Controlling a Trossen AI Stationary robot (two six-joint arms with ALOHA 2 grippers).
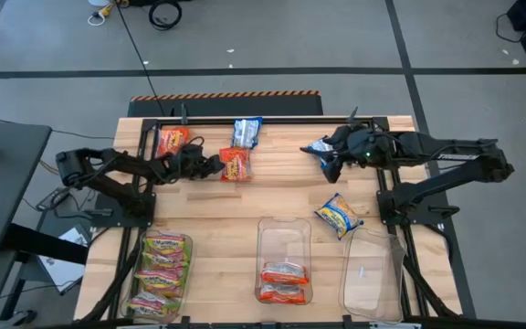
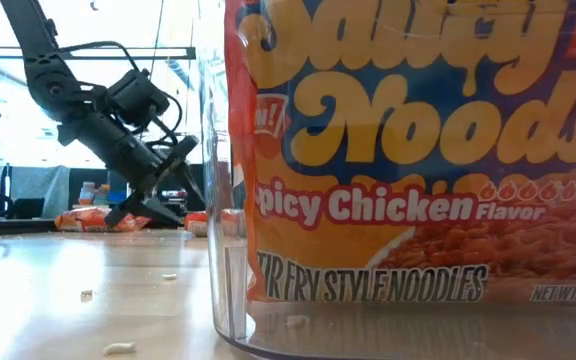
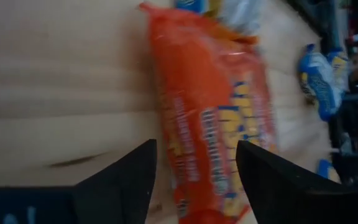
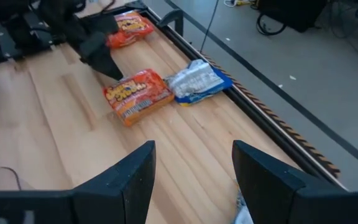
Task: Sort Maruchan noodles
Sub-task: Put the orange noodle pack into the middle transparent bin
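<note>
Roughly half done, we judged. The left bin [image 1: 186, 274] held the green-yellow packets [image 1: 158, 272], and the middle bin [image 1: 284, 230] held two orange-red packets [image 1: 281, 281]. The right bin [image 1: 371, 274] looked bare.

Loose on the table [image 1: 272, 196] we had:
- an orange-red packet [image 1: 236, 164], with the left gripper [image 1: 215, 167] open beside it and the fingers [image 3: 120, 183] straddling its end
- another orange-red one [image 1: 171, 141] at the back
- three blue-and-yellow ones [image 1: 247, 132], [image 1: 338, 215], [image 1: 319, 146]

The right gripper [image 1: 329, 163] hovered open near that last one.
</note>
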